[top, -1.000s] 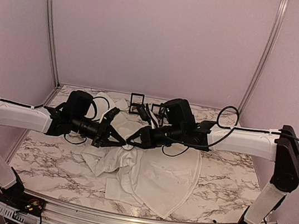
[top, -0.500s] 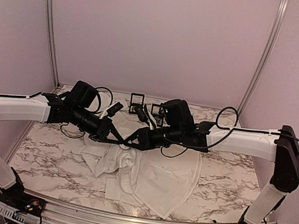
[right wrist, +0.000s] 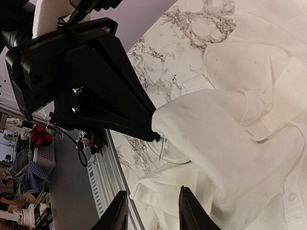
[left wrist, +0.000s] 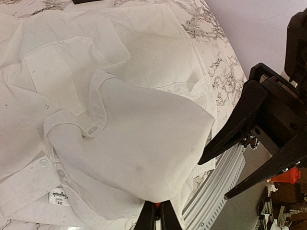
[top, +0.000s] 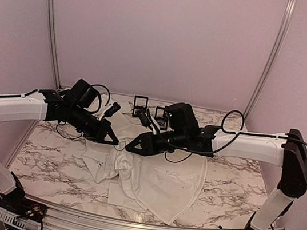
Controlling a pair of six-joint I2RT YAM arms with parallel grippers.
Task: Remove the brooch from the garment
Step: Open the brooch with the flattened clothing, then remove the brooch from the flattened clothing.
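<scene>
The garment (top: 161, 180) is a white shirt crumpled on the marble table; its collar, label and buttons show in the left wrist view (left wrist: 144, 129). My left gripper (top: 116, 142) hangs above it, shut (left wrist: 157, 216) on the round white brooch (left wrist: 157, 206). A fold of cloth (right wrist: 249, 143) drapes from its tip (right wrist: 154, 137). A thin metal pin (right wrist: 160, 146) pokes down from that tip. My right gripper (top: 129, 149) stands just right of the left tip, open (right wrist: 153, 213) and empty, a small gap away (left wrist: 213, 179).
Two small black frames (top: 139, 102) (top: 161, 114) stand at the table's back. The round white brooch hangs at my left gripper's tip under the lifted cloth. The aluminium rail (top: 136, 228) runs along the near edge. Walls close in at both sides.
My left gripper has risen and drawn back to the left, lifting a fold of the shirt. My right gripper has opened and now stands apart from the left tip.
</scene>
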